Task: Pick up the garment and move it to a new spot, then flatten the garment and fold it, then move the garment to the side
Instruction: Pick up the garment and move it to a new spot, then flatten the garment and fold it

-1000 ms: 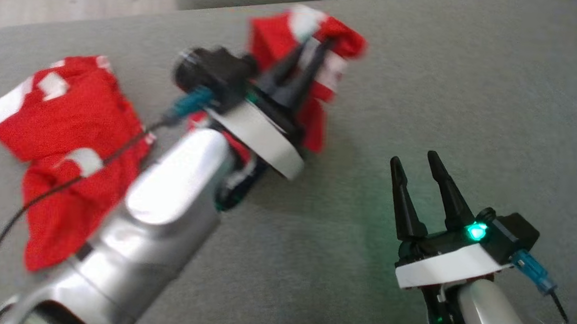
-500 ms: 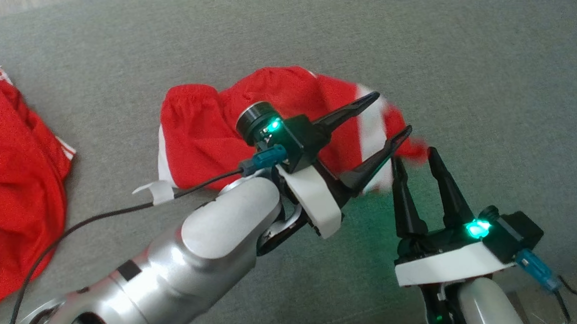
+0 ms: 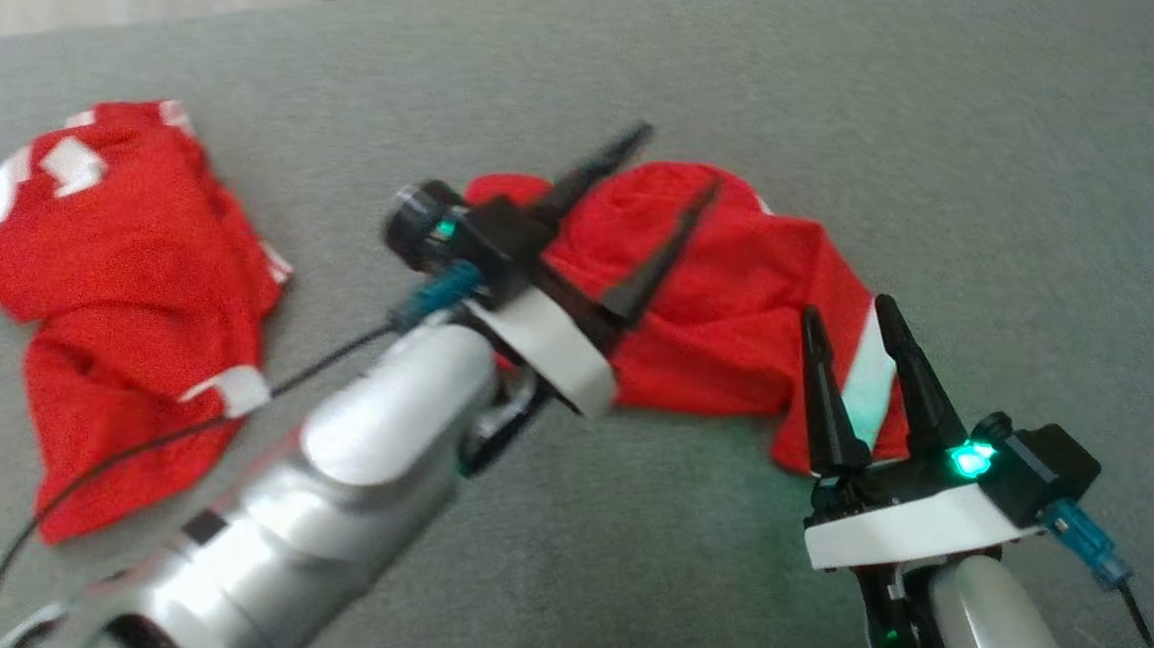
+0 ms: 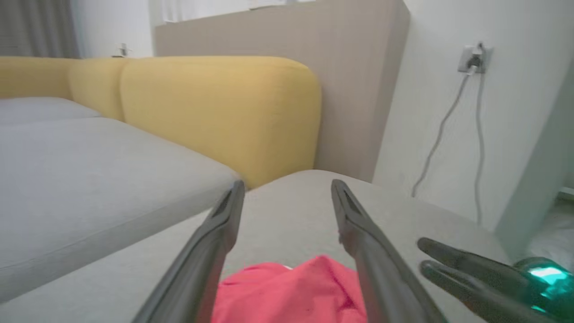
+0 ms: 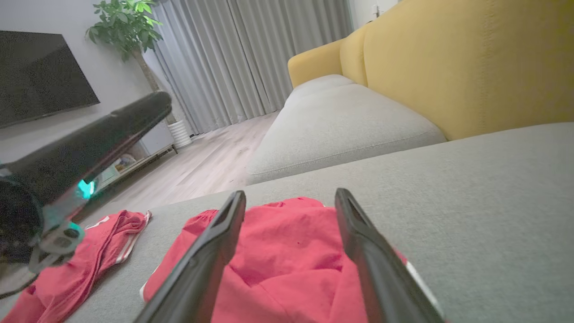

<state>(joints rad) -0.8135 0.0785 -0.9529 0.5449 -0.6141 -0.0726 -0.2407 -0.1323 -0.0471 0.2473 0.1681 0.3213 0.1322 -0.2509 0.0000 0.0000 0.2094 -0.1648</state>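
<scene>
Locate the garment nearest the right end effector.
In the head view the garment lies crumpled on the grey cushion, spanning from the left end effector to the right end effector.

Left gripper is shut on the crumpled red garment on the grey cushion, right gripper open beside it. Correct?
Not quite. The left gripper is open, not shut on the red garment: the left wrist view shows its fingers spread, with the cloth lying loose below them. The rest holds: the garment lies crumpled on the grey cushion and the right gripper is open beside it.
</scene>
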